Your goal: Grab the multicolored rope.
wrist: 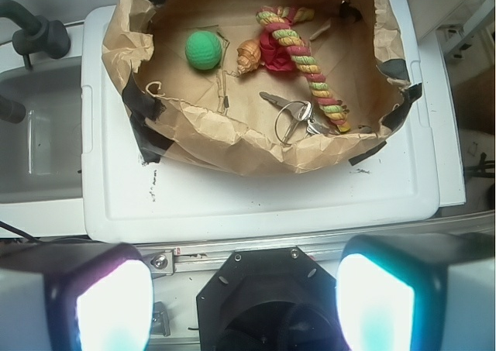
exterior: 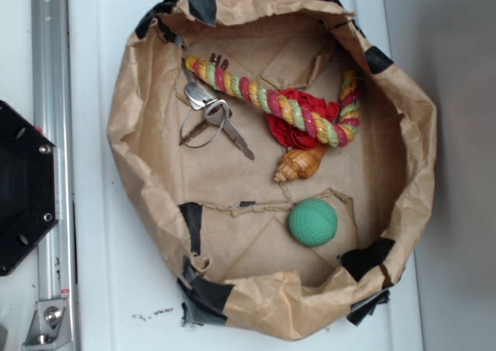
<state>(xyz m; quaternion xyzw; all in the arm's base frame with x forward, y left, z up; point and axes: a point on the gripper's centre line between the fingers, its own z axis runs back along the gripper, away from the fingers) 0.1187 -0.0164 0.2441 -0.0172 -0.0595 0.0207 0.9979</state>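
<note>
The multicolored rope (exterior: 271, 101) (wrist: 308, 63), twisted red, yellow, green and pink strands, lies curved across the back of a brown paper bowl (exterior: 128, 126) (wrist: 232, 138), draped over a red ruffled fabric piece (exterior: 298, 118). In the wrist view my gripper (wrist: 244, 301) is open, its two glowing pads (wrist: 112, 304) wide apart with nothing between them. It hangs well back from the bowl, above the black robot base (wrist: 267, 301). The exterior view does not show the gripper.
Inside the bowl also lie a set of keys on a ring (exterior: 208, 118) (wrist: 294, 117), an orange-brown spiral shell (exterior: 301, 163) (wrist: 248, 55) and a green ball (exterior: 313, 221) (wrist: 203, 49). The bowl rests on a white lid (wrist: 256, 196). A metal rail (exterior: 53, 165) runs alongside.
</note>
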